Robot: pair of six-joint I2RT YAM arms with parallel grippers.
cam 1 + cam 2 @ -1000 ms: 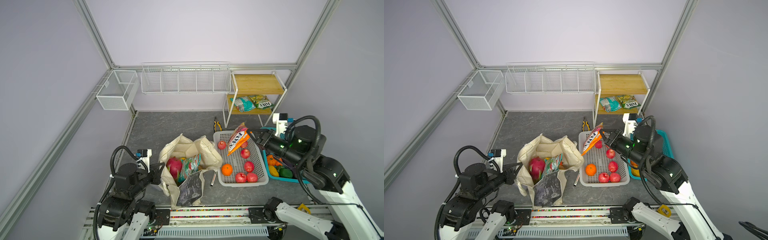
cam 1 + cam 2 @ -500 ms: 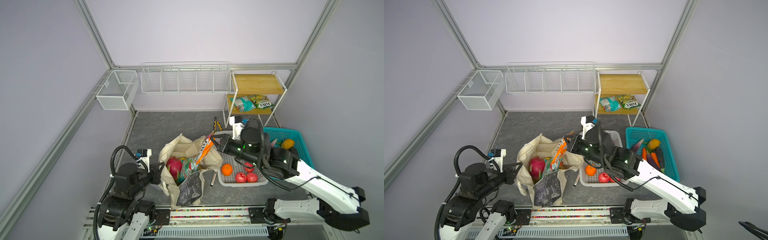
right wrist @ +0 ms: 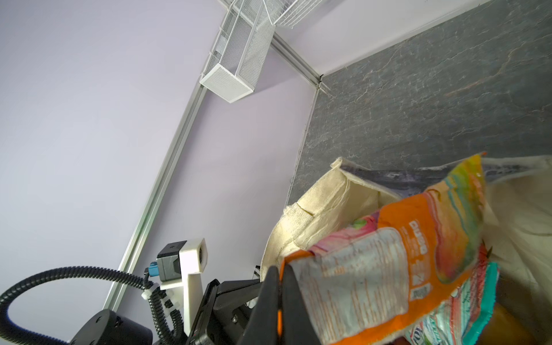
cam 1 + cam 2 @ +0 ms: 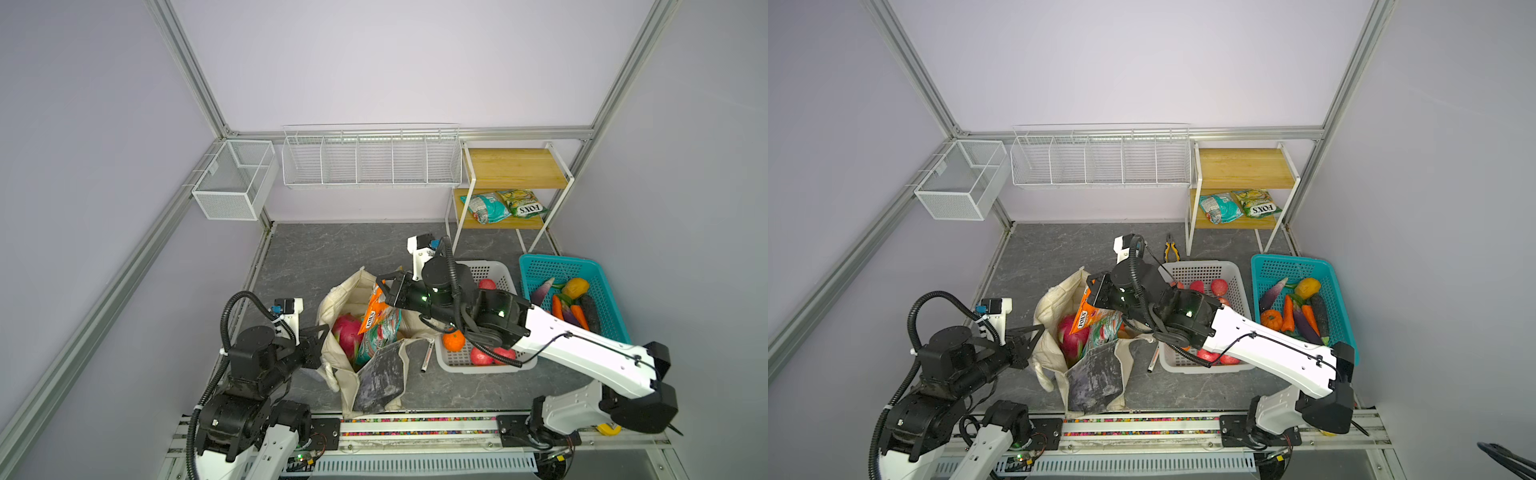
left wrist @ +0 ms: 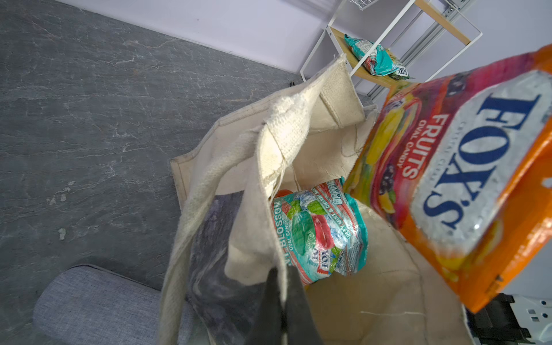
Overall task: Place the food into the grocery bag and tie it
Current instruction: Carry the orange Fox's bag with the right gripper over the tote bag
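The grocery bag, a cream canvas tote with a grey marbled panel, stands open at front centre. Inside lie a magenta dragon fruit and a teal snack packet. My right gripper reaches across the middle, shut on the top edge of an orange FOX'S packet. The packet hangs tilted in the bag's mouth, its lower end beside the teal packet. My left gripper is shut on the bag's left rim.
A white perforated basket with red fruit and an orange stands right of the bag. A teal basket of vegetables sits further right. A marker lies between bag and basket. Pliers and a shelf with two packets stand behind.
My right arm has swung left from the white basket to over the bag, carrying the orange packet, which now dips into the bag's mouth. The left arm has not moved.
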